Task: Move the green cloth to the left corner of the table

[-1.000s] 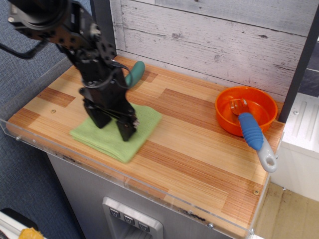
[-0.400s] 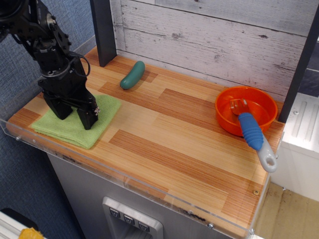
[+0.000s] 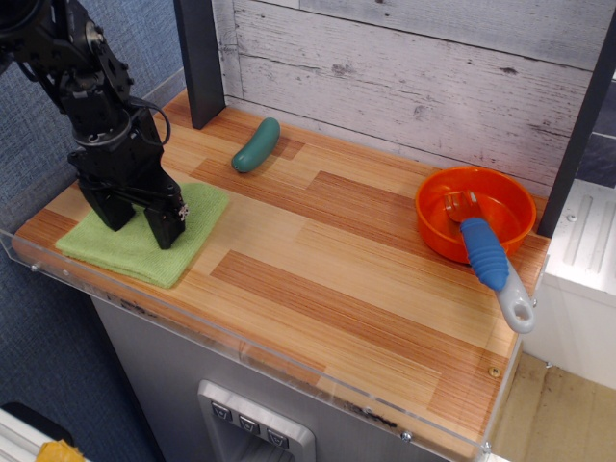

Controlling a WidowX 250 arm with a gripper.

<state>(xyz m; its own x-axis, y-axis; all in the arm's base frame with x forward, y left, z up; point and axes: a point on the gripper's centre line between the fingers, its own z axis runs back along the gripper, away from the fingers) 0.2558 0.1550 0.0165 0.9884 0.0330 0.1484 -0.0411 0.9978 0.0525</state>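
Observation:
The green cloth [image 3: 144, 241] lies flat near the front left corner of the table [image 3: 337, 279], its left edge close to the acrylic rim. My gripper [image 3: 141, 226] stands upright on the cloth. Its two black fingers [image 3: 166, 231] are spread apart with their tips down on the cloth's surface, and green shows between them. The cloth looks flat, with no fold pinched between the fingers. The arm rises up and to the left out of the frame.
A small dark teal oblong object [image 3: 256, 145] lies at the back near a dark post [image 3: 200, 63]. An orange bowl [image 3: 474, 214] at the right holds a blue-handled tool [image 3: 489, 258]. A clear rim [image 3: 250, 351] runs along the front edge.
The gripper and the green cloth have moved together to the left, from the table's left-middle to near the left corner. In the last half second they shifted only slightly.

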